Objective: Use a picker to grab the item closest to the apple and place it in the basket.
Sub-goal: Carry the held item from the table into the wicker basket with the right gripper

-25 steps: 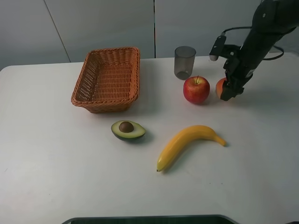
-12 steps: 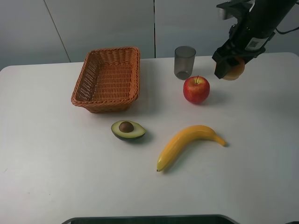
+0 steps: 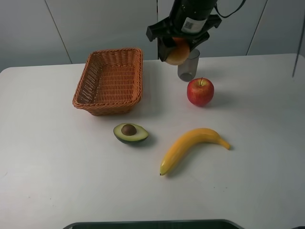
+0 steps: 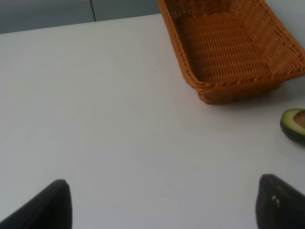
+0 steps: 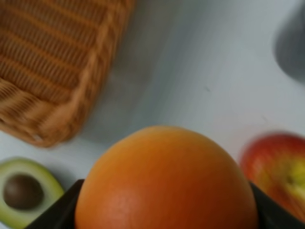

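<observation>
My right gripper (image 3: 177, 49) is shut on an orange (image 3: 177, 53) and holds it in the air, just right of the wicker basket (image 3: 110, 79) and in front of the grey cup (image 3: 189, 64). In the right wrist view the orange (image 5: 166, 181) fills the space between the dark fingers, with the basket (image 5: 52, 62) and the red apple (image 5: 279, 167) below. The red apple (image 3: 200, 91) rests on the table. My left gripper (image 4: 162, 202) is open well above bare table, its fingertips (image 4: 47, 207) wide apart, not visible in the high view.
A halved avocado (image 3: 130, 132) with its pit lies in front of the basket. A banana (image 3: 190, 147) lies in front of the apple. The white table (image 3: 57, 167) spreads to the left and front.
The right gripper took the orange from beside the apple, lifted it, and carried it left over the cup toward the basket. The left arm has not visibly moved.
</observation>
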`<action>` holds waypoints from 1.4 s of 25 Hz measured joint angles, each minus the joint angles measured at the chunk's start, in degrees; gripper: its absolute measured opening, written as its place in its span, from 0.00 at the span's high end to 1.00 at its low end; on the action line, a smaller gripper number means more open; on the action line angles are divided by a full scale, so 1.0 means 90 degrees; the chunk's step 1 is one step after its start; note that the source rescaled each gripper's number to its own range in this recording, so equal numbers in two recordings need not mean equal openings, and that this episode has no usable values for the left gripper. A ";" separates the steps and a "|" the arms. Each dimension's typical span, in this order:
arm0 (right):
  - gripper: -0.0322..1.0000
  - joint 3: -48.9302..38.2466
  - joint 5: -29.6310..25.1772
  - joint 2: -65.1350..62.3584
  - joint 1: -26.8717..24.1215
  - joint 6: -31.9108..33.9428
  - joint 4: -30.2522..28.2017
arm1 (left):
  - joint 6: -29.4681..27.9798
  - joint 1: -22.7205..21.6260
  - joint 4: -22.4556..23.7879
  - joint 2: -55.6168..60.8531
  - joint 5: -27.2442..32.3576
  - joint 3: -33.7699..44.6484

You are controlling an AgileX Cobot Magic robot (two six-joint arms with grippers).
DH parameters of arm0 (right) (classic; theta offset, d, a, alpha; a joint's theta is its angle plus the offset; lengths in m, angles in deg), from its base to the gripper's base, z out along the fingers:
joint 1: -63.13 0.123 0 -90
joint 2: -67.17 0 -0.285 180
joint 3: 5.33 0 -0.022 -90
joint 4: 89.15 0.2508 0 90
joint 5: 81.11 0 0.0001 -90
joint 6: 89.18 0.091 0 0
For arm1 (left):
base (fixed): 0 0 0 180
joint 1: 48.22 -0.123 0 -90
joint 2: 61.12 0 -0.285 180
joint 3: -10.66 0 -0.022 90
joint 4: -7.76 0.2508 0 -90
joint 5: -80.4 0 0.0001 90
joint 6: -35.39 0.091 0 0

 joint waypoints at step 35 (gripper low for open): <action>0.96 0.2773 0.1928 0.3504 0.1083 0.0242 -0.0083 | -0.0012 0.0000 0.0000 0.0000 0.0000 0.0000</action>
